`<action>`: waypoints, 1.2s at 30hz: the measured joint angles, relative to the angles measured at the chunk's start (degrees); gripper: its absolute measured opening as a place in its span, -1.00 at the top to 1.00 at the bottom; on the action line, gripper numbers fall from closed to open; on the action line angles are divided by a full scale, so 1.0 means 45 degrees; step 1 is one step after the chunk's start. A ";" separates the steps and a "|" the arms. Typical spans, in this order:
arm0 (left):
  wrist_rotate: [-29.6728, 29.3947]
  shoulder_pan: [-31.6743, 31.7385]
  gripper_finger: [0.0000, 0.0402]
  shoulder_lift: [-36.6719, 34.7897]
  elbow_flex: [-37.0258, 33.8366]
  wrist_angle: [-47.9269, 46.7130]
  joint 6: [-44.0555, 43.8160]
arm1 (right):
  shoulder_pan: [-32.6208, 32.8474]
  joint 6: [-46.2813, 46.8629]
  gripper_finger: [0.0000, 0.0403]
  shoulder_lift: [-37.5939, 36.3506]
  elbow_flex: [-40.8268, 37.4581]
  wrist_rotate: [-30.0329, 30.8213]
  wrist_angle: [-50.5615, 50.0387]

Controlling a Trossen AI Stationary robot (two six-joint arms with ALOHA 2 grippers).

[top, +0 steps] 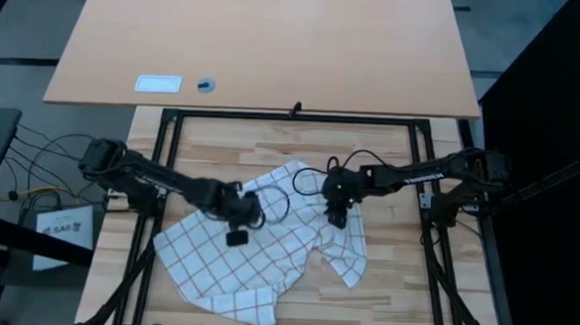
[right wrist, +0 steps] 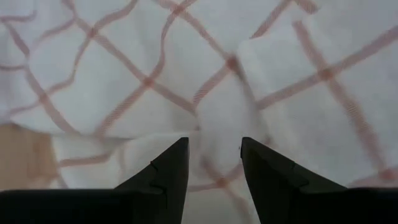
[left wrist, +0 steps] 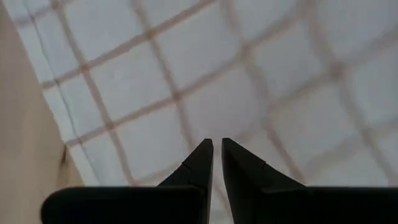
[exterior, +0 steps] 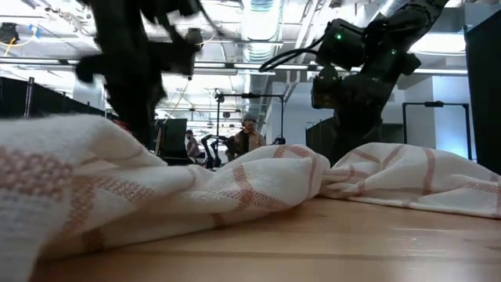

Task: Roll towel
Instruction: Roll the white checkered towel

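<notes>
1. The left gripper (top: 239,231) hangs over the middle of the towel (top: 256,250), above the table's left half. In the left wrist view its two dark fingers (left wrist: 202,163) stand almost together, with only a thin slit between the tips and no cloth caught in it. The jaws are closed on nothing.

2. Under the left gripper the towel lies flat, its reddish-brown grid lines running slantwise. In the left wrist view one straight edge of the cloth shows beside bare wood.

3. The right gripper (top: 337,213) hangs over the towel's upper right part, near the table's middle. In the right wrist view its fingers (right wrist: 163,174) stand clearly apart, with cloth showing in the gap below them. Whether the tips touch the cloth cannot be told.

4. Just beyond the right gripper's fingers, a folded corner of the towel overlaps the layer beneath it.

5. The towel lies crumpled and spread slantwise across the wooden table (top: 392,297), from near the front left edge up towards the middle. A loose flap hangs down on its right side.

6. In the low view the towel rises in soft humps across the table top, with both arms coming down behind it.
</notes>
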 joint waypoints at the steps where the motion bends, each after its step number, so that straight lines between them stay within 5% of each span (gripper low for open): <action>1: 0.0350 0.0312 0.91 0.0004 -0.0413 0.0642 0.0125 | 0.0060 0.0350 0.33 0.0000 0.0000 0.0032 -0.0018; 8: 0.1720 0.0919 0.91 0.0049 -0.1981 0.2207 0.0718 | -0.0717 0.1816 0.33 0.0403 0.0005 0.0699 -0.0831; 13: 0.2317 0.0412 0.91 0.0049 -0.2125 0.2506 0.0787 | -0.1671 0.1611 0.33 0.1942 0.0429 -0.0555 -0.0384; 30: 0.2010 -0.1328 0.91 0.0049 -0.2131 0.4553 -0.2154 | -0.5202 -0.3561 0.33 0.6238 0.7313 -0.0935 -0.3817; 36: 0.2070 -0.1138 0.91 -0.0011 -0.2096 0.4236 -0.1999 | -0.5053 -0.5288 0.33 0.5450 0.8703 -0.0853 -0.6580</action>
